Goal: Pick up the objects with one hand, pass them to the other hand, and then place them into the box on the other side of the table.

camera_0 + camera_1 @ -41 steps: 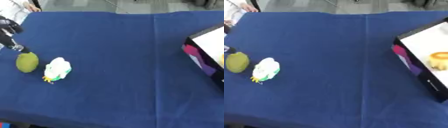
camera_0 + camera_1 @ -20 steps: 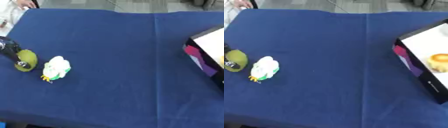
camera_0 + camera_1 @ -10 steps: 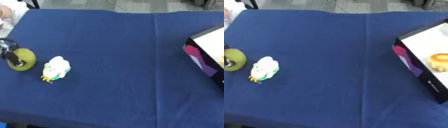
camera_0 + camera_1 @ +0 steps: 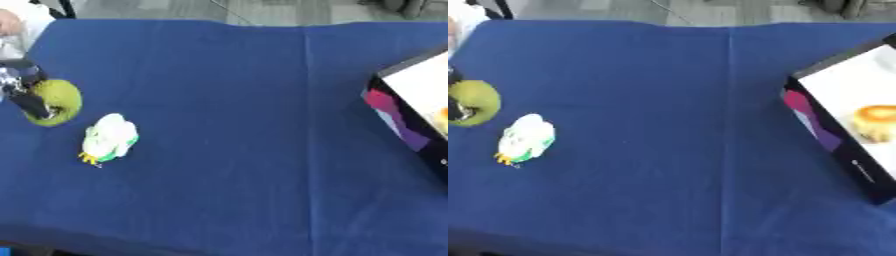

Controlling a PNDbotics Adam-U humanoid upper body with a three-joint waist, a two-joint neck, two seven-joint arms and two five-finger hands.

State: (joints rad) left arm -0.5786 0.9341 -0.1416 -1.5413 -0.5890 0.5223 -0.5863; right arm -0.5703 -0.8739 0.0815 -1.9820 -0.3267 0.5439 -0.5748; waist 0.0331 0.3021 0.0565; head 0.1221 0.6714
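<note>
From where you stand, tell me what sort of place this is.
Probably a robot test bench: a table under blue cloth, toy-like props, a green fruit and a white chick figure, and an open box at the right edge.

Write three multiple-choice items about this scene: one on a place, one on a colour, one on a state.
1. Where is the box?
A. at the right edge of the table
B. at the left edge
C. in the middle

2. What colour is the cloth?
A. red
B. blue
C. grey

3. What is the left robot hand doing?
A. resting far from everything
B. touching the green fruit
C. holding the white toy

Answers:
1 A, the box lies at the right border.
2 B, the cloth is blue all over.
3 B, its fingers lie against the fruit; the toy lies apart.
</note>
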